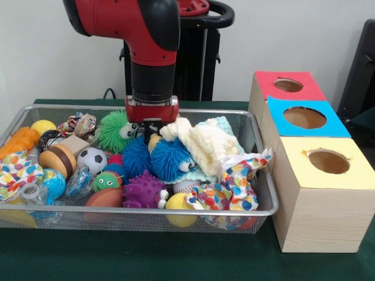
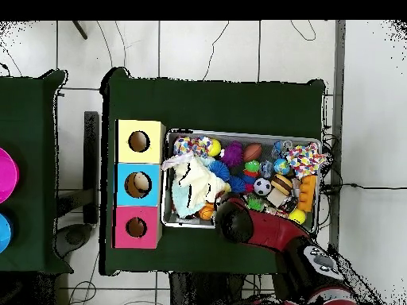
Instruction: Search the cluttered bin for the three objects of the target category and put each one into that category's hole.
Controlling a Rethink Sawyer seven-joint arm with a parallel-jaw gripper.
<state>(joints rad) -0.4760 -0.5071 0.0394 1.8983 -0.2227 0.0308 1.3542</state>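
Wire mesh bin is sitting on the green worktop, packed edge to edge; the toys are lying heaped on one another, so the target category cannot be told from what shows.

Left end: orange plastic piece, yellow ball, toy burger, globe ball and a polka-dot cloth are crowding the corner. Next along, a soccer ball is resting beside a green spiky ball with eyes.

Centre: blue spiky balls are lying side by side above a purple knobbly ball. A cream knitted cloth is lying beside them, probably hiding more beneath.

Arm is coming straight down, wrist vertical, over the bin's rear centre. Gripper is dipping between the green spiky ball and the cream cloth; its tips are sinking into the clutter, so I cannot tell whether it is wide, narrow or holding anything. Judging by that, it is probing or starting a pick.

Right: three boxes are standing just beside the bin, within short reach for drops: yellow-topped box, blue-topped box, red-topped box, one round hole each. Overhead, something pale is showing inside the blue hole.
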